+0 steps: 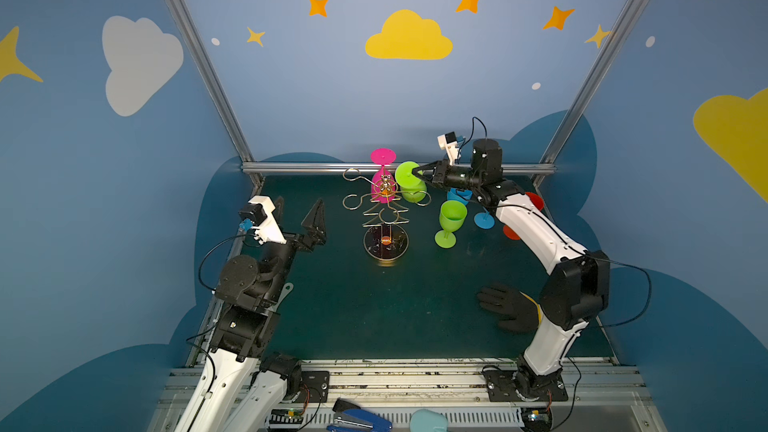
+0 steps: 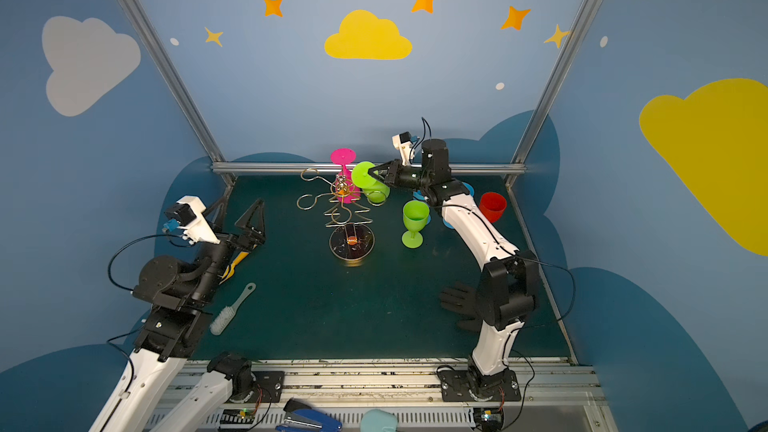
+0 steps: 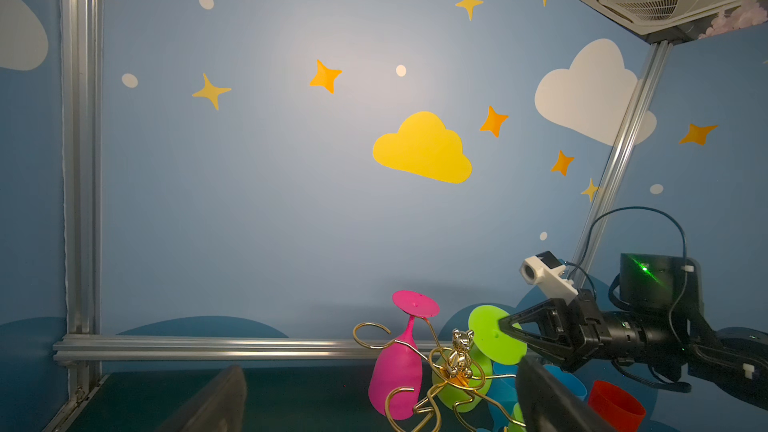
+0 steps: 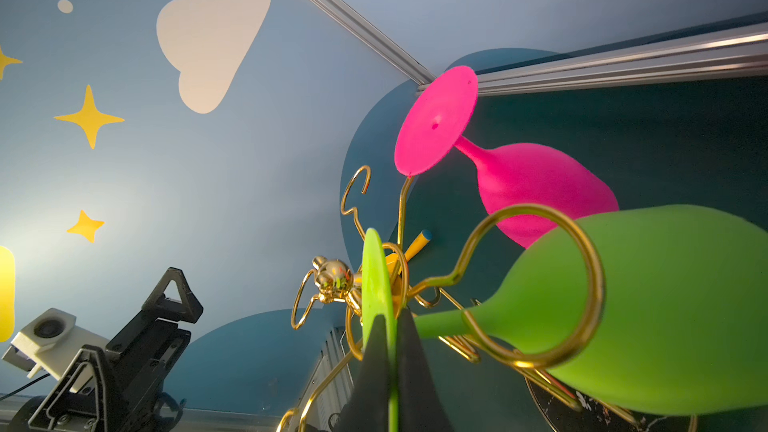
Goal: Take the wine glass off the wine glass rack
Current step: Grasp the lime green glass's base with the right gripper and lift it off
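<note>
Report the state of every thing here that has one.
Rack, upright.
Hung green glass, upside down, hanging in a rack loop.
Pink glass, upside down on the rack.
Standing green glass, upright, off the rack.
Red glass, upright, off the rack.
Right gripper, jaws shut on the hung green glass's foot.
Left gripper, jaws open, empty.

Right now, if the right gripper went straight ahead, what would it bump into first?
Probably the thin gold wire rack near its bear top, just beyond the hanging green plastic wine glass whose foot the right gripper pinches; depth is unclear.
</note>
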Available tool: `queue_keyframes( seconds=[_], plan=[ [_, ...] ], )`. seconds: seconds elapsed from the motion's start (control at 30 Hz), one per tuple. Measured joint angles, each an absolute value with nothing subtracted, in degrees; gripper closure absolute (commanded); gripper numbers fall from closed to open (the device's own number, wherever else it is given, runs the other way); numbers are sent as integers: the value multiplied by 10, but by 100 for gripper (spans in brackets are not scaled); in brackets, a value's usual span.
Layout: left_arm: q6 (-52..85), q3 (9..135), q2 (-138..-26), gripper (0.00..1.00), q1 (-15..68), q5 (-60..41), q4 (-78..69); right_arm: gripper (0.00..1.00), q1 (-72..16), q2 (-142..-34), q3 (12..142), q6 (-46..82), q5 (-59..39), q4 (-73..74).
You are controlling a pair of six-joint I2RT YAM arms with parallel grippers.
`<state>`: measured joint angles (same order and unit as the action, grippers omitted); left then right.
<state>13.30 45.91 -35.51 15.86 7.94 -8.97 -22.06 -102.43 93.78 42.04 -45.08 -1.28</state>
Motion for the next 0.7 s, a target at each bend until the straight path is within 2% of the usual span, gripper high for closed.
queue_keyframes(
  seconds=[0.5, 0.7],
  plan=[
    [138, 461, -361, 1, 159, 75, -84, 100, -181, -963, 870, 426, -421, -4],
    [164, 517, -415, 5, 156, 32, -39, 100, -149, -931, 856, 423, -401, -4]
  ],
)
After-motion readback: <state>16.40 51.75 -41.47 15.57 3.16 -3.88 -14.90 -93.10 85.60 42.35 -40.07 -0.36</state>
